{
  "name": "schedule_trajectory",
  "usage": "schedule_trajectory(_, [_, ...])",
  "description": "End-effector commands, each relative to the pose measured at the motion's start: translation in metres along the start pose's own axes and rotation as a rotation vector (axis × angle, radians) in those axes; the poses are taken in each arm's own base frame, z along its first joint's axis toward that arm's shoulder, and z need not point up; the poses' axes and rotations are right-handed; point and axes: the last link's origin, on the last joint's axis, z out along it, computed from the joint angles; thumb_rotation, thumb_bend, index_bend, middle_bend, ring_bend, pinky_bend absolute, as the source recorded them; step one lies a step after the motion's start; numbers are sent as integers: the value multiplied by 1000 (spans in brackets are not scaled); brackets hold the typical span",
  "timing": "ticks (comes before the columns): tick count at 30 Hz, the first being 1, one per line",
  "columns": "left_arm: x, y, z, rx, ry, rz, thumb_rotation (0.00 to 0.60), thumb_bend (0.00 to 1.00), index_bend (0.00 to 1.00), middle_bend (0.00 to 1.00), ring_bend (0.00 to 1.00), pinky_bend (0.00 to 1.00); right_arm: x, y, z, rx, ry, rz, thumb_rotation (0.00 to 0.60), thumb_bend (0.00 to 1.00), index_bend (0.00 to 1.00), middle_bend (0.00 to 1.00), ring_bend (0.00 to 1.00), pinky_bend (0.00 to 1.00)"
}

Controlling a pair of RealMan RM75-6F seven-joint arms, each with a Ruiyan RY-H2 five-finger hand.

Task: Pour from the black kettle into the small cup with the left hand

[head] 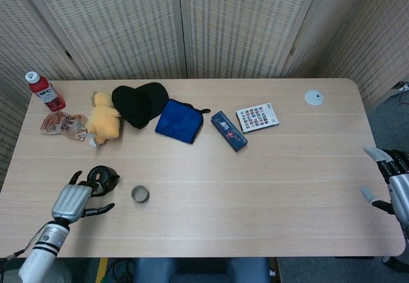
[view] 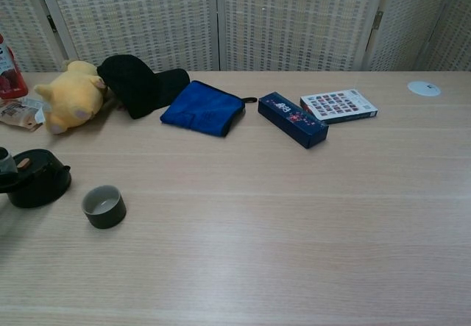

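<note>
Setting: a pale wood tabletop (head: 255, 168) in front of woven folding screens (head: 185, 21).
Kettle: the black kettle (head: 103, 178) stands upright near the front left corner; in the chest view it sits at the far left edge.
Cup: the small cup (head: 140, 194) stands upright just to the right of the kettle, apart from it.
Left hand: the left hand (head: 78, 198) lies beside the kettle with fingers spread and lightly curled, fingertips at the kettle's near side; whether they touch it I cannot tell. It holds nothing.
Left arm: it reaches in low from the front left corner, back of the hand upward.
Right hand: the right hand (head: 387, 182) hangs off the tabletop's right edge, fingers apart, holding nothing.
Writing: the red bottle (head: 45, 91) at the far left carries a white label, letters too small to read surely.
Further back: a yellow plush (head: 102, 120), a black cap (head: 139, 103), a blue cloth (head: 179, 121), a dark blue box (head: 229, 130).
</note>
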Motion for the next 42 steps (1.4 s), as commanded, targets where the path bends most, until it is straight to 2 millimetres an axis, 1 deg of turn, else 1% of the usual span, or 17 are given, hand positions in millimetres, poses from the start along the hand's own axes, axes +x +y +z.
schedule_trajectory(1, [-1, 2, 0, -2, -4, 2, 0, 19, 375, 343, 336, 0, 0, 0, 0, -1, -1, -1, 600, 236, 157, 211, 169, 173])
schedule_trajectory(11, [-4, 7, 1, -6, -19, 9, 0, 20, 378, 349, 342, 0, -1, 1, 0, -7, -5, 1, 600, 235, 157, 211, 169, 173])
schedule_trajectory(19, [-6, 5, 1, 2, -27, 16, 0, 19, 401, 389, 376, 0, -2, 1, 1, -8, -6, 2, 600, 236, 157, 211, 169, 173])
schedule_trajectory(35, [-14, -1, 1, 25, -63, 20, 0, 19, 417, 406, 385, 0, -4, 0, 2, -9, -13, 0, 600, 236, 157, 212, 169, 173])
schedule_trajectory(42, [-16, -2, 3, 24, -73, 24, 0, 19, 441, 424, 394, 0, -4, 0, 2, -12, -15, -1, 600, 236, 157, 211, 169, 173])
